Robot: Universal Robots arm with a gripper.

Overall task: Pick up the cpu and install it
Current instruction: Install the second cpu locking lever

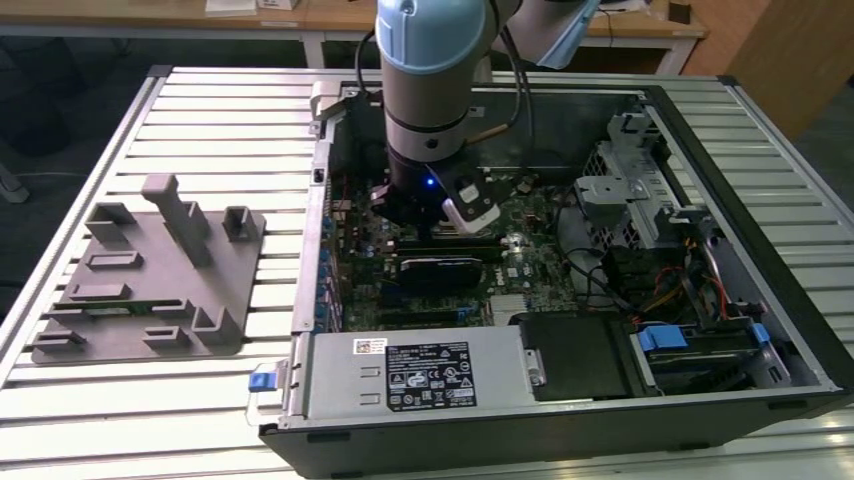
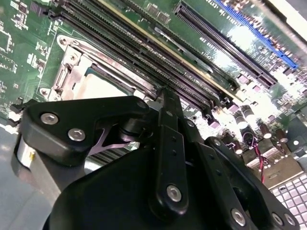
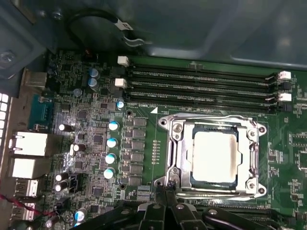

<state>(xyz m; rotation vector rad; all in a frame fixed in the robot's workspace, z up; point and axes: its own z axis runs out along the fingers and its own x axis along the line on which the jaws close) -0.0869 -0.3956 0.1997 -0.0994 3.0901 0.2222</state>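
The cpu lies flat in the socket on the motherboard inside the case, just beyond the tips of the gripper, whose fingers are pressed together and hold nothing.

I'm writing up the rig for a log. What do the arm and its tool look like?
The arm is a thick silver-grey tube with pale blue joint caps, a black cable running alongside and a small blue light near the wrist. The tool is matte black, with linked bars held by silver screws.
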